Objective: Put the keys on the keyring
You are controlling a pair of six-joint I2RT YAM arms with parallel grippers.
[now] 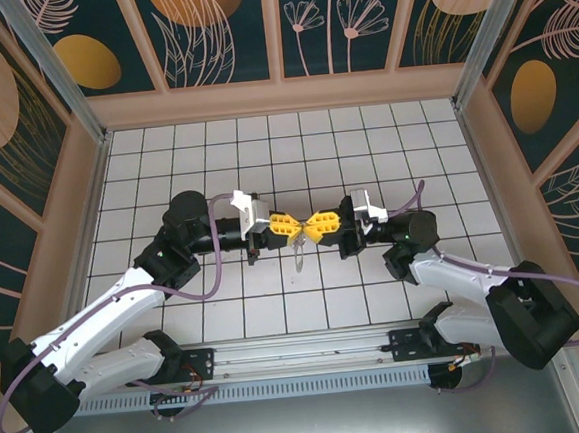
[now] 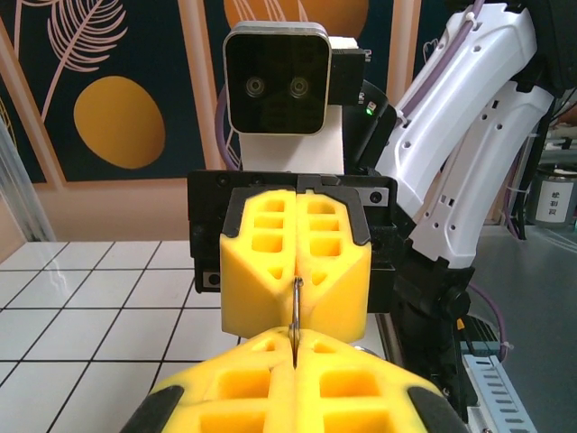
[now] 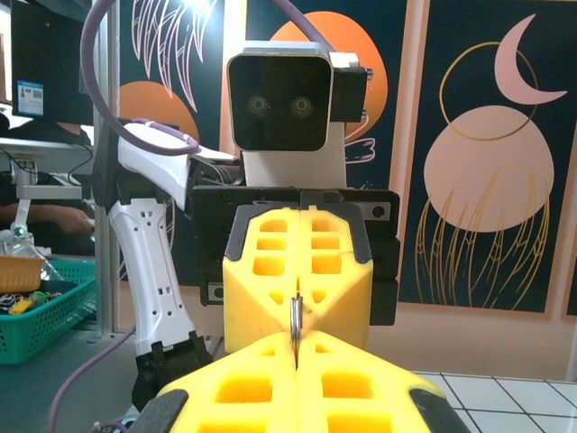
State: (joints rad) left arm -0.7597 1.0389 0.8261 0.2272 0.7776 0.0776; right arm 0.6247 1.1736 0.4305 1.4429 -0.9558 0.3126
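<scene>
Above the middle of the desk [image 1: 384,139], the left fingers [image 1: 281,227] and the right fingers [image 1: 323,226] are seen tip to tip, each pair pressed narrow. A thin metal piece [image 2: 296,311] is pinched in both seams; what it is cannot be told. A small pale key [image 1: 299,261] is seen just beside the meeting point, on the near side.

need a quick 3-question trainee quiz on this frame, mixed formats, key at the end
1. True or false: the left gripper and right gripper meet tip to tip over the tiled table.
2. Both grippers are: A) wide open, B) shut, C) one open, one shut.
3. Fill in: the thin metal piece pinched between them is held by ____ fingers.
Key: 1 true; 2 B; 3 yellow.
</scene>
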